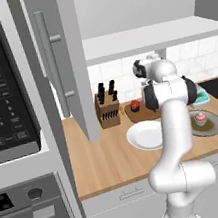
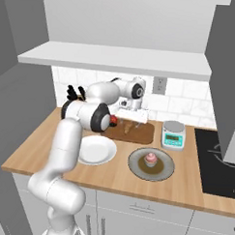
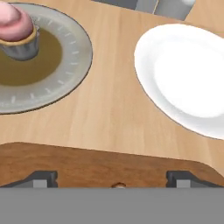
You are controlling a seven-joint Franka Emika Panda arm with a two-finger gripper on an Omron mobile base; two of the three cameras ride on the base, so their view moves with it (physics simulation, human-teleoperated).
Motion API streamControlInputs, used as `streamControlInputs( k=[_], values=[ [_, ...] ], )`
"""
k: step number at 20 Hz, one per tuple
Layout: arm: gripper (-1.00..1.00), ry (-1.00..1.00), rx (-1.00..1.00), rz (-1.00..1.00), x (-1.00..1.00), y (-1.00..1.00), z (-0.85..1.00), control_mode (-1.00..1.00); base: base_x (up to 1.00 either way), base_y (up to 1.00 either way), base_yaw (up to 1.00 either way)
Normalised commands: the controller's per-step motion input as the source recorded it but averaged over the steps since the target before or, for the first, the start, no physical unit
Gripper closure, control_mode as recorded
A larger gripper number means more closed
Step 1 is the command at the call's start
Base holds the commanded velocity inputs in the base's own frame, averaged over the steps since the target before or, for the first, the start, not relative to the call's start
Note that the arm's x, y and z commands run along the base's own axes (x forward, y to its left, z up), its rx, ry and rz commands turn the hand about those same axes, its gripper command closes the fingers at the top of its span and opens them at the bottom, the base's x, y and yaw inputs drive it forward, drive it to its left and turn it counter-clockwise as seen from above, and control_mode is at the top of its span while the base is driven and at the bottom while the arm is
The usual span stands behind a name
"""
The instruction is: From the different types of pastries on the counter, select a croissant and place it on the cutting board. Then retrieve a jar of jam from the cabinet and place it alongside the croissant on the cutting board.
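Above the cutting board [image 3: 109,164] edge, gripper [image 3: 111,179] spread wide, croissant [image 3: 117,185] between

You have two plates on the tabletop [image 2: 121,180]: one white plate [image 2: 95,150] and one grey plate [image 2: 163,172]. You have one cupcake [image 2: 151,159], one cutting board [image 2: 140,134], one jam jar [image 1: 135,106], one knife block [image 1: 107,110] and one kitchen scale [image 2: 173,135]

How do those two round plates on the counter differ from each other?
The white plate is plain and carries nothing; the grey plate has a brownish centre and holds a pink-frosted cupcake. In the right base view the white plate lies left, the grey plate right. Both are round, flat on the counter, in front of the cutting board.
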Motion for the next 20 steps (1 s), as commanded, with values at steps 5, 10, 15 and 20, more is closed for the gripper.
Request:
streamControlInputs(
  k=[5,10,15,20],
  values=[
    [-1.0,-0.13,0.0,0.0,-1.0,0.0,0.0,-1.0,0.0,0.0,0.0],
    [-1.0,-0.15,0.0,0.0,-0.96,0.0,0.01,-1.0,0.0,0.0,0.0],
    [-1.0,-0.09,0.0,0.0,-0.48,-0.06,0.57,-1.0,0.0,0.0,0.0],
    [-1.0,0.17,0.0,0.0,-0.78,-0.27,0.8,-1.0,0.0,0.0,0.0]
  ],
)
